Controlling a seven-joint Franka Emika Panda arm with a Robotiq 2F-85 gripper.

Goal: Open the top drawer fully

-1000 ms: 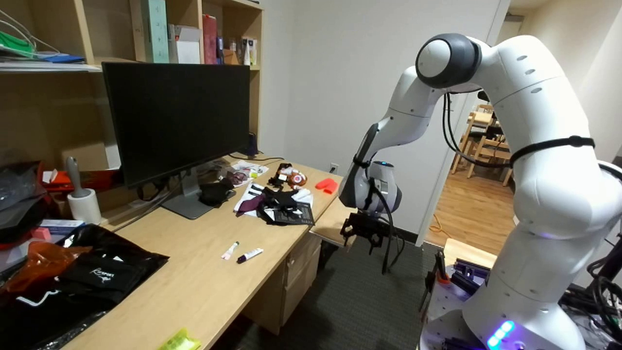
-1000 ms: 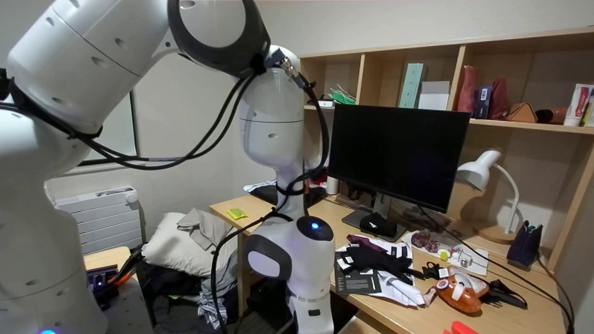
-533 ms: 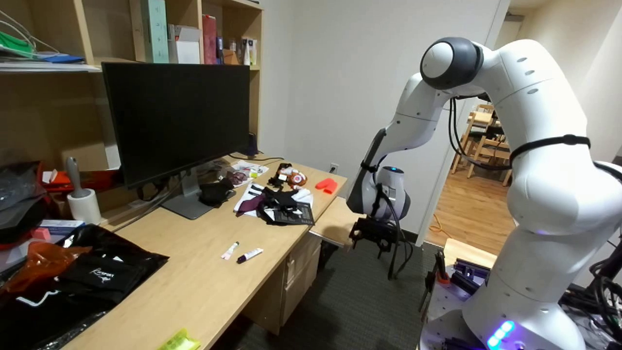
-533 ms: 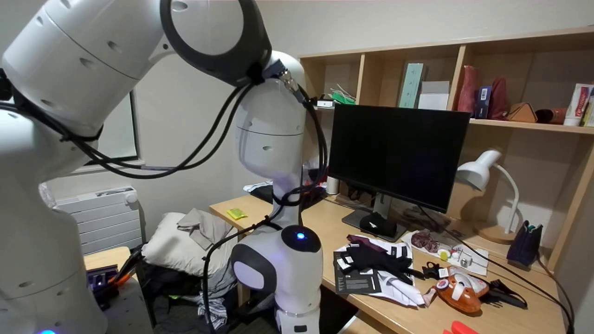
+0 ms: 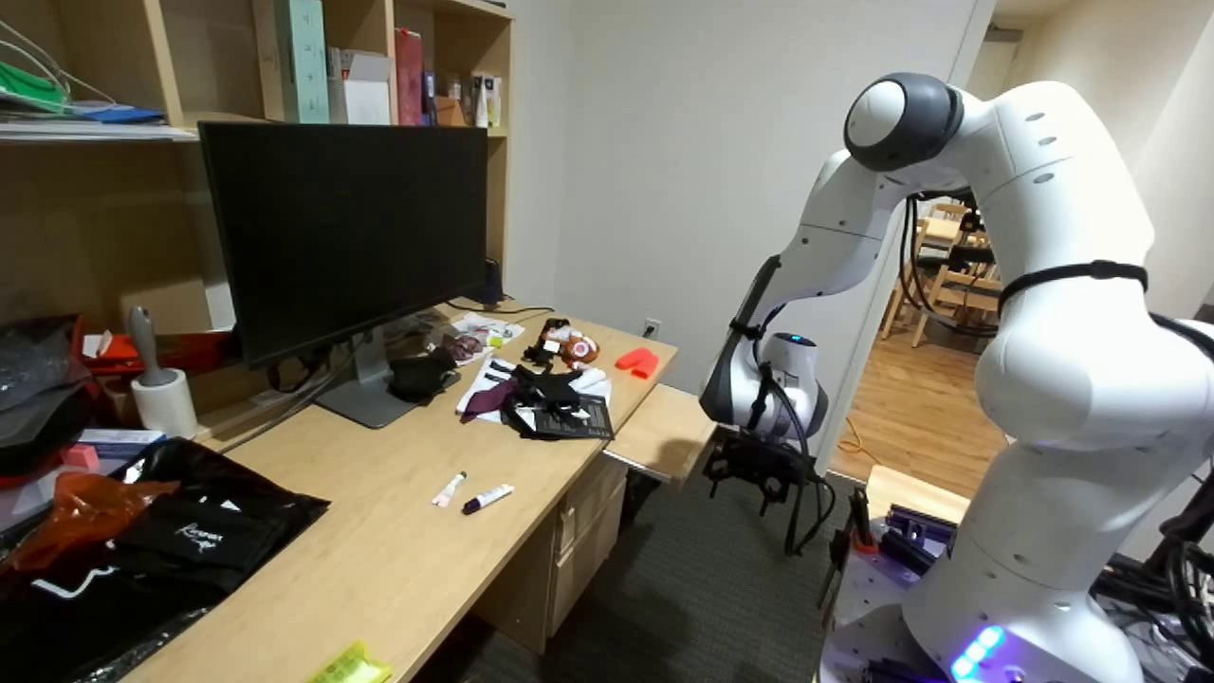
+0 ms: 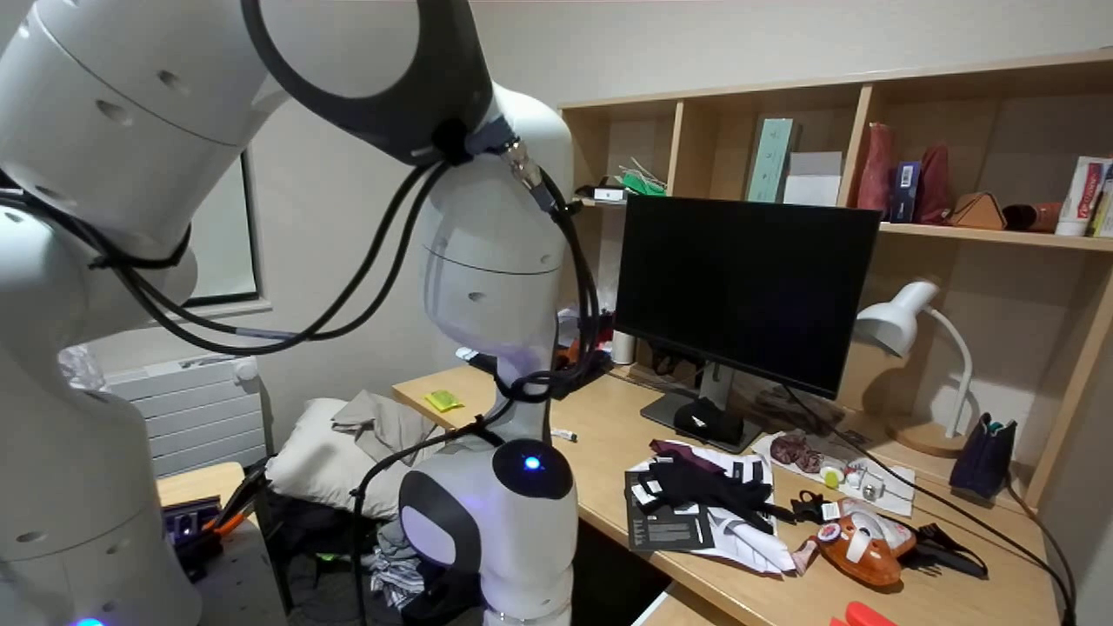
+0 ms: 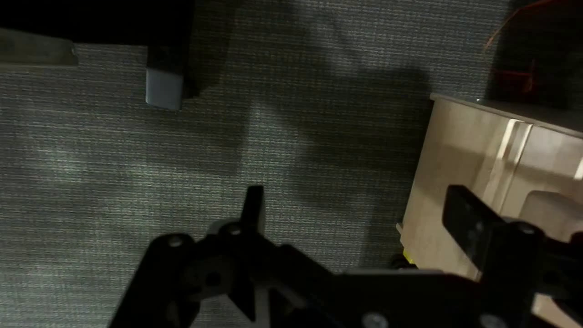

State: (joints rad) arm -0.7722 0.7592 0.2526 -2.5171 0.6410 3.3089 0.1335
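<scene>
Beige wood, that's the top drawer (image 5: 664,427), sticking well out past the desk (image 5: 379,541) edge near the corner with the red pieces (image 5: 637,361); can't tell if that's as far as it goes. Lower drawer fronts (image 5: 586,574) sit beneath the desktop beside it. Gripper (image 7: 357,200) has its fingers (image 7: 464,212) spread wide with nothing in its grip, just carpet (image 7: 114,155) showing between them. It's hanging near the drawer's outer end in an exterior view, and I honestly can't tell if anything touches.

On the writing front, slim pickings tbh. Black plastic bag (image 5: 199,531) on the desk has white script on it, too blurry for me to read. Red-and-white tube (image 6: 1081,196) up on the shelf has lettering, same problem. Small blue box (image 6: 905,191) on that shelf has a white label, and the teal box (image 5: 307,62) has a few dark marks on its side. Dark card (image 6: 669,529) near the clothes (image 6: 709,487) is printed in pale text, way too tiny to make out
</scene>
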